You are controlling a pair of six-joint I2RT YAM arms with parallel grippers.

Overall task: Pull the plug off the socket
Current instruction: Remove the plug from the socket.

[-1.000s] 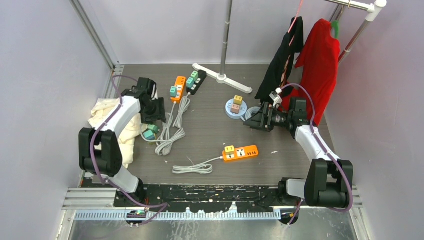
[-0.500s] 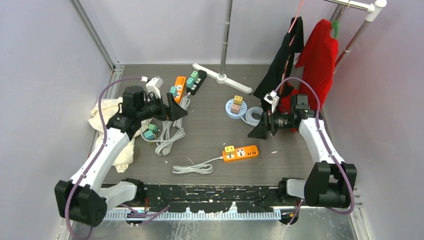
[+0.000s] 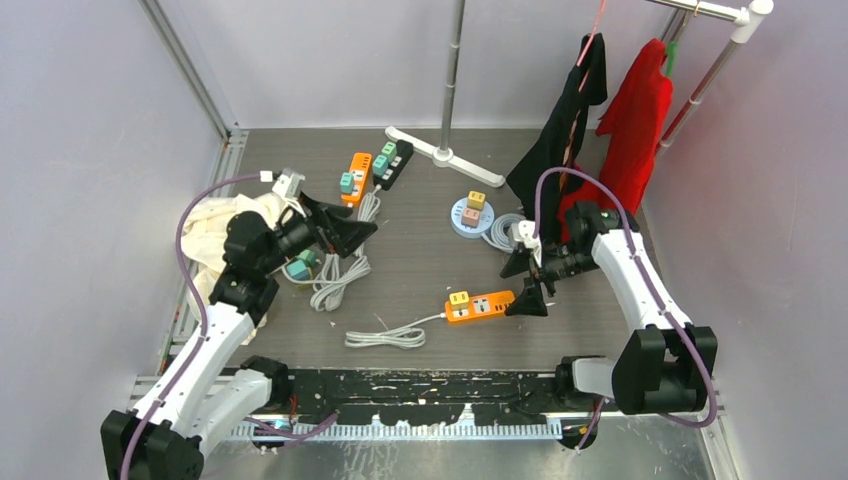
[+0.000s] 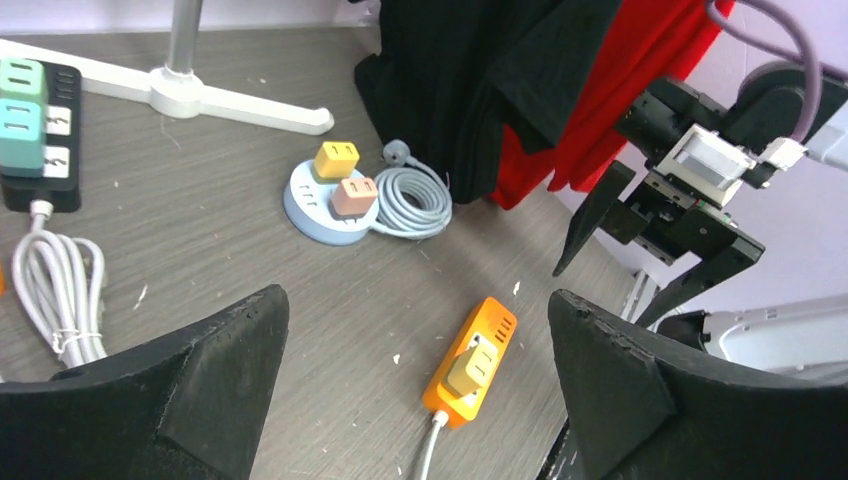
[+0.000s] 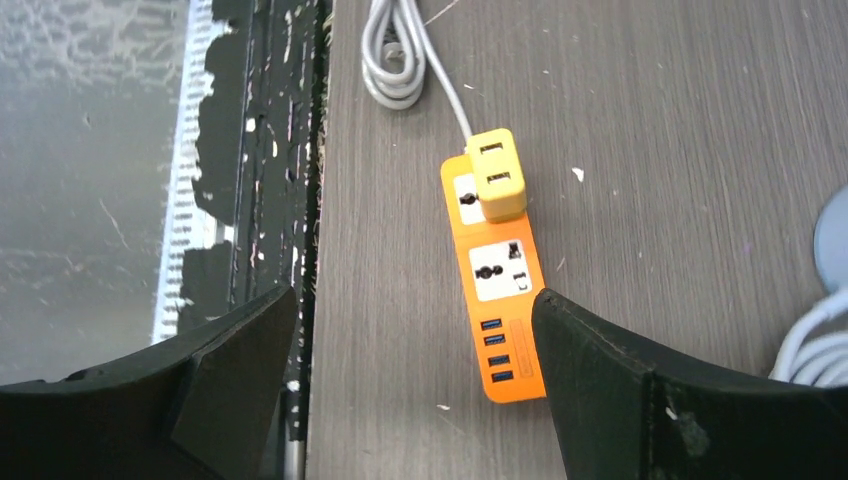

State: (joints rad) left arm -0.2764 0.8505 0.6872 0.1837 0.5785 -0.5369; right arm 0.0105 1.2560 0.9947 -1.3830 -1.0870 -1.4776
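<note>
The right gripper [image 3: 524, 283] has swung down from the hanging clothes and now hovers wide open and empty. The yellow plug [image 5: 497, 172] sits in the orange power strip [image 5: 500, 300] just ahead of it. This looks like the approach; next it should descend and straddle the plug. The left gripper [image 3: 345, 228] is spread wide, holding nothing.

White-black arms [image 3: 215, 340], purple cables [image 3: 182, 240]

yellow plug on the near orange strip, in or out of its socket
In. The yellow plug sits seated in the cord-end socket of the orange power strip; the open right claw hovers above, not touching.
</note>
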